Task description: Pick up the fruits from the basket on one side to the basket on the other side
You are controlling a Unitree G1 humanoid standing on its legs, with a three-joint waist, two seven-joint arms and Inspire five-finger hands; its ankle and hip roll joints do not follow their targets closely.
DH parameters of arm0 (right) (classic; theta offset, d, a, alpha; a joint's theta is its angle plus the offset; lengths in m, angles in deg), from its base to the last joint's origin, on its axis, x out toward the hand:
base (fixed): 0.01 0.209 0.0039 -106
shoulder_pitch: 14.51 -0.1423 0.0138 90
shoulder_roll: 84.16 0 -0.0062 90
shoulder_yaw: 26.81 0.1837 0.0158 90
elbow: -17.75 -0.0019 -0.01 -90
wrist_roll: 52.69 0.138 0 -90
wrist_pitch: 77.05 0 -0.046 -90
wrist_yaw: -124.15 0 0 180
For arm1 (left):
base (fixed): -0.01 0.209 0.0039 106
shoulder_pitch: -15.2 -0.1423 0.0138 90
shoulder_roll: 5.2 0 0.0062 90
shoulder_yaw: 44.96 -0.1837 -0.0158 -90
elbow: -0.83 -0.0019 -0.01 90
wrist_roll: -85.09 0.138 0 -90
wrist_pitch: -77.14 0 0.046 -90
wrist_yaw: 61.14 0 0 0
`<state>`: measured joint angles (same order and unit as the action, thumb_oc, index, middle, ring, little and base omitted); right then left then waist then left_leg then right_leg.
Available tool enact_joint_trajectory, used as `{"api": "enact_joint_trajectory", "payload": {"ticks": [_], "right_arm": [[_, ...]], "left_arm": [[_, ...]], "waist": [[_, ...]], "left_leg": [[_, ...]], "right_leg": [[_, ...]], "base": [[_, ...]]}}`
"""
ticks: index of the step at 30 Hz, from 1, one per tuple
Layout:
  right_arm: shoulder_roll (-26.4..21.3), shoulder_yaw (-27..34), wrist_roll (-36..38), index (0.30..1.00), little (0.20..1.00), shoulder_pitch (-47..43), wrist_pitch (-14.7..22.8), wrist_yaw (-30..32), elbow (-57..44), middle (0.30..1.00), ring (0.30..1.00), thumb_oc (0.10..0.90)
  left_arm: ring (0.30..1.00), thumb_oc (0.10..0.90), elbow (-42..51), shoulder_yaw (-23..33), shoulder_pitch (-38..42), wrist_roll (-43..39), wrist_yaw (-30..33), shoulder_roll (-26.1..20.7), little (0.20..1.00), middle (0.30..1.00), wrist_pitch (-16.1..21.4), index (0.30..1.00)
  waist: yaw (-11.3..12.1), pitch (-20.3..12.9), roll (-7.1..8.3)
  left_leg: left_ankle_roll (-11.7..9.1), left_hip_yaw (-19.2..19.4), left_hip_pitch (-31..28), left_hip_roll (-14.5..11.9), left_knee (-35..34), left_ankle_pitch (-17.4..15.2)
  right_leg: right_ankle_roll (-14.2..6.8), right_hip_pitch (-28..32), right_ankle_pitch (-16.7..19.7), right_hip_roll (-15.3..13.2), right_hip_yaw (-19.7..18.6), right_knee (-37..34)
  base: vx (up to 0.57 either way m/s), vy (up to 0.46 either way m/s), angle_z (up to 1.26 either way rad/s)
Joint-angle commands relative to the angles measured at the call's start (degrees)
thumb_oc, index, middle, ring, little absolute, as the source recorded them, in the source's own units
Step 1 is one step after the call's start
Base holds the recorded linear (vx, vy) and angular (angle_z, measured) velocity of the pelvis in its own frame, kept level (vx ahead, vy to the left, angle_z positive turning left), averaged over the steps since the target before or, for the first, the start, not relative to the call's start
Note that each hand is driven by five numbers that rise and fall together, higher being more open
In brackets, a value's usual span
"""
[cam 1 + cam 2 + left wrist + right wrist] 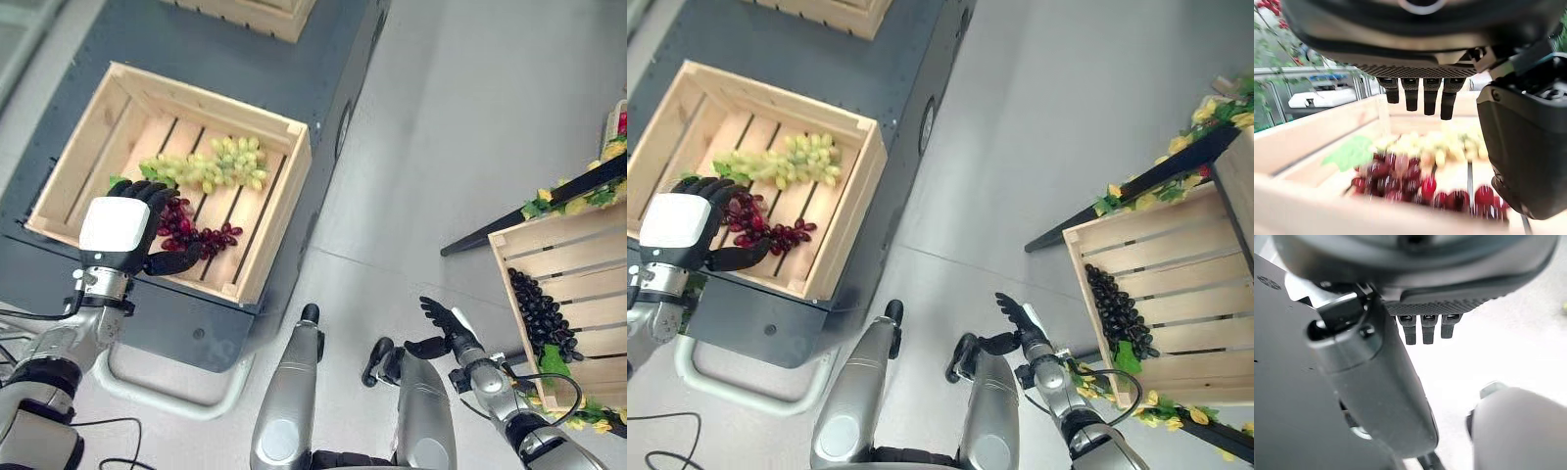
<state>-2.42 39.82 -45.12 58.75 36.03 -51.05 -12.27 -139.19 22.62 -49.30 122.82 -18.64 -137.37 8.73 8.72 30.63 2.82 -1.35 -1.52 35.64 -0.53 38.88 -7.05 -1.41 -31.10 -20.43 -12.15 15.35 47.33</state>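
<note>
A wooden crate [274, 220] on a dark cart holds a bunch of green grapes [220, 164] and, nearer me, a bunch of red grapes [201, 235]. My left hand [116, 230] hovers over the red grapes' near end, open, fingers hanging just above the bunch [1400, 178] and thumb reaching along the crate's front wall. At the right, a second wooden crate [558, 227] holds black grapes [544, 313]. My right hand [446, 323] hangs open over the floor, left of that crate, holding nothing.
The dark cart [196, 44] carries another wooden crate [255, 12] at its far end. The right crate sits on a dark stand trimmed with yellow flowers and leaves [578, 201]. Pale floor [441, 117] lies between cart and stand.
</note>
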Motion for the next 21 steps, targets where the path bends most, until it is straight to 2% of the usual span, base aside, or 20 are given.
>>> {"api": "enact_joint_trajectory", "payload": {"ticks": [1,10,15,21], "right_arm": [[-4.1,0.6,2.7,0.9,0.9,2.3,5.5,-2.2,-3.4,0.9,0.9,0.8],[-5.1,0.9,4.1,0.9,0.9,1.7,5.9,-3.1,-4.6,0.9,0.9,0.8],[-5.2,0.5,5.4,0.9,0.9,1.5,5.8,-4.1,-6.1,0.9,0.9,0.8],[-5.2,0.0,6.3,0.9,0.9,0.8,5.3,-4.1,-6.2,0.9,0.9,0.8]], "left_arm": [[0.9,0.8,3.1,2.9,3.2,0.9,2.3,-8.6,0.9,0.9,0.2,0.9],[0.9,0.8,3.9,-0.9,5.5,2.9,-1.1,-10.9,0.9,0.9,0.3,0.9],[0.9,0.8,4.6,-1.4,5.9,3.5,-2.1,-11.9,0.9,0.9,-2.1,0.9],[0.9,0.8,5.8,-5.1,10.4,5.4,-8.4,-14.1,0.9,0.9,-3.2,0.9]], "waist": [[-0.2,-0.8,0.46],[0.0,-0.8,0.84],[0.1,-0.8,1.03],[0.0,-0.8,1.49]], "left_leg": [[3.9,3.2,-1.2,1.6,0.4,-4.5],[3.9,2.6,2.6,1.9,2.5,-4.9],[3.6,2.4,3.9,1.6,2.9,-4.7],[3.4,2.0,5.9,1.2,3.5,-4.6]], "right_leg": [[3.6,3.2,2.5,3.2,2.6,-2.0],[3.6,-0.5,1.9,3.1,2.9,0.5],[3.5,-1.7,2.1,3.0,3.1,0.8],[3.4,-3.4,2.2,3.0,3.3,1.5]], "base": [[0.0,0.026,0.08],[0.01,0.017,0.04],[0.0,0.0,0.0],[0.0,-0.002,0.03]]}}
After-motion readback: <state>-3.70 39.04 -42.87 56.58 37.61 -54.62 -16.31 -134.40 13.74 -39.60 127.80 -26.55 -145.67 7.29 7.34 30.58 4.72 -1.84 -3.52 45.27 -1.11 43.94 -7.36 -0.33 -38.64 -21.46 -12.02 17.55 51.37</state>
